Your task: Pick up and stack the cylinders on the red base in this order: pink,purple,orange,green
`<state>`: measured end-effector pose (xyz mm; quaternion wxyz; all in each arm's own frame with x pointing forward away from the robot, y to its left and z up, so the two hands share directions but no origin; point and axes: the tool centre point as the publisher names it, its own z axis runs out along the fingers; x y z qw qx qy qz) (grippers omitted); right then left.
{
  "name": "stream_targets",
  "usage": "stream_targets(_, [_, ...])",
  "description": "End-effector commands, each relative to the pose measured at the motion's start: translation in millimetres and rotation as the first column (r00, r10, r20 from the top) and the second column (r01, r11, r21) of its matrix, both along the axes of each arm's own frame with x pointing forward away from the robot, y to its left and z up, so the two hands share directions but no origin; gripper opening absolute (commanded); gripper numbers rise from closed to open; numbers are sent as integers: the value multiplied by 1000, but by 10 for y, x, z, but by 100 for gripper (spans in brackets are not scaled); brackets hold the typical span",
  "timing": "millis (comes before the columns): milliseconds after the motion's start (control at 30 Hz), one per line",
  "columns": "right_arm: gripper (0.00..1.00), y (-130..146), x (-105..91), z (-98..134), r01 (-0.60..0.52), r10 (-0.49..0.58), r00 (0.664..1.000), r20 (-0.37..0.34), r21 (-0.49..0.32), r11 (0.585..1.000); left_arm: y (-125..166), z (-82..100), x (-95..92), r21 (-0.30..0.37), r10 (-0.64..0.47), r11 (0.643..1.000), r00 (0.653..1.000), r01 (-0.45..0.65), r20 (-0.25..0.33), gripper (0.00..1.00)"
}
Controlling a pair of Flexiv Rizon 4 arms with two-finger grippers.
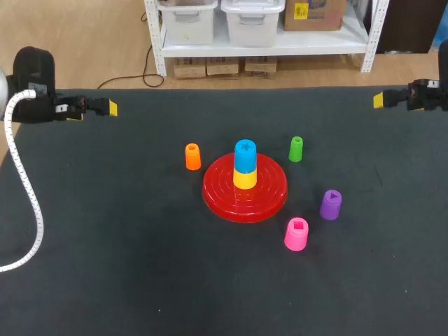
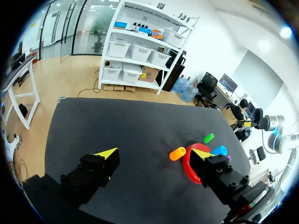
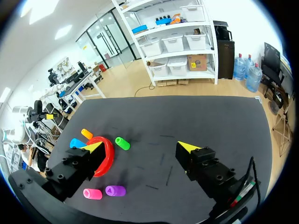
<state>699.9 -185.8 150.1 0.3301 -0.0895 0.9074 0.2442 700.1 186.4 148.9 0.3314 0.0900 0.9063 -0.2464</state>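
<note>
The red base (image 1: 269, 197) lies mid-table with a yellow cylinder (image 1: 244, 179) and a blue one (image 1: 245, 155) stacked on it. Around it stand the orange cylinder (image 1: 192, 156), green cylinder (image 1: 296, 148), purple cylinder (image 1: 331, 204) and pink cylinder (image 1: 297, 234). My left gripper (image 1: 110, 108) hovers open at the far left of the table, my right gripper (image 1: 379, 100) open at the far right. In the right wrist view the pink cylinder (image 3: 92, 193), purple cylinder (image 3: 115, 190) and green cylinder (image 3: 122, 143) lie ahead of the open gripper (image 3: 142, 148). The left wrist view shows the orange cylinder (image 2: 177, 153) between the open fingertips of its gripper (image 2: 155, 152).
A black mat (image 1: 105, 231) covers the table. A white corrugated cable (image 1: 26, 189) trails across its left side.
</note>
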Motion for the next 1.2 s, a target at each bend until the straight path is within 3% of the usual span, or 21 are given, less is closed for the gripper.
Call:
stream_targets(33, [100, 2, 2, 0, 1, -1, 1000, 0, 0, 1000, -12, 13, 0, 6, 4, 1000, 1000, -4, -5, 100])
stream_targets(167, [100, 2, 2, 0, 1, -1, 1000, 0, 0, 1000, -12, 13, 0, 6, 4, 1000, 1000, -4, -5, 100])
stream_targets(200, [100, 2, 2, 0, 1, -1, 1000, 0, 0, 1000, -6, 25, 10, 32, -17, 999, 1000, 17, 6, 100])
stream_targets(300, [100, 2, 2, 0, 1, -1, 1000, 0, 0, 1000, -34, 87, 11, 88, -212, 975, 975, 206, 65, 100])
stream_targets(333, [100, 2, 2, 0, 1, -1, 1000, 0, 0, 1000, -53, 136, -8, 126, -356, 931, 928, 343, 109, 100])
stream_targets(400, [100, 2, 2, 0, 1, -1, 1000, 0, 0, 1000, -71, 174, -52, 178, -504, 860, 851, 479, 147, 100])
stream_targets(433, [100, 2, 2, 0, 1, -1, 1000, 0, 0, 1000, -77, 196, -107, 204, -628, 776, 762, 597, 159, 100])
stream_targets(467, [100, 2, 2, 0, 1, -1, 1000, 0, 0, 1000, -77, 200, -140, 240, -683, 728, 708, 642, 178, 100])
stream_targets(500, [100, 2, 2, 0, 1, -1, 1000, 0, 0, 1000, -83, 215, -223, 291, -779, 626, 595, 724, 197, 100])
stream_targets(533, [100, 2, 2, 0, 1, -1, 1000, 0, 0, 1000, -89, 222, -251, 302, -808, 589, 558, 750, 190, 100])
stream_targets(567, [100, 2, 2, 0, 1, -1, 1000, 0, 0, 1000, -95, 244, -264, 295, -810, 587, 544, 754, 221, 100])
stream_targets(600, [100, 2, 2, 0, 1, -1, 1000, 0, 0, 1000, -100, 286, -259, 216, -790, 610, 564, 763, 241, 100])
stream_targets(900, [100, 2, 2, 0, 1, -1, 1000, 0, 0, 1000, -100, 286, -259, 216, -790, 610, 564, 763, 241, 100])
stream_targets(933, [100, 2, 2, 0, 1, -1, 1000, 0, 0, 1000, -111, 259, -271, 280, -818, 575, 540, 769, 198, 100])
stream_targets(1000, [100, 2, 2, 0, 1, -1, 1000, 0, 0, 1000, -158, 252, -334, 420, -912, 411, 372, 809, 174, 100])
stream_targets(1067, [100, 2, 2, 0, 1, -1, 1000, 0, 0, 1000, -173, 243, -351, 478, -948, 318, 275, 819, 160, 100])
stream_targets(1100, [100, 2, 2, 0, 1, -1, 1000, 0, 0, 1000, -176, 236, -360, 499, -965, 261, 206, 826, 164, 100])
stream_targets(1133, [100, 2, 2, 0, 1, -1, 1000, 0, 0, 1000, -180, 232, -372, 528, -974, 225, 168, 819, 154, 100])
stream_targets(1200, [100, 2, 2, 0, 1, -1, 1000, 0, 0, 1000, -197, 226, -374, 561, -982, 189, 142, 806, 127, 100])
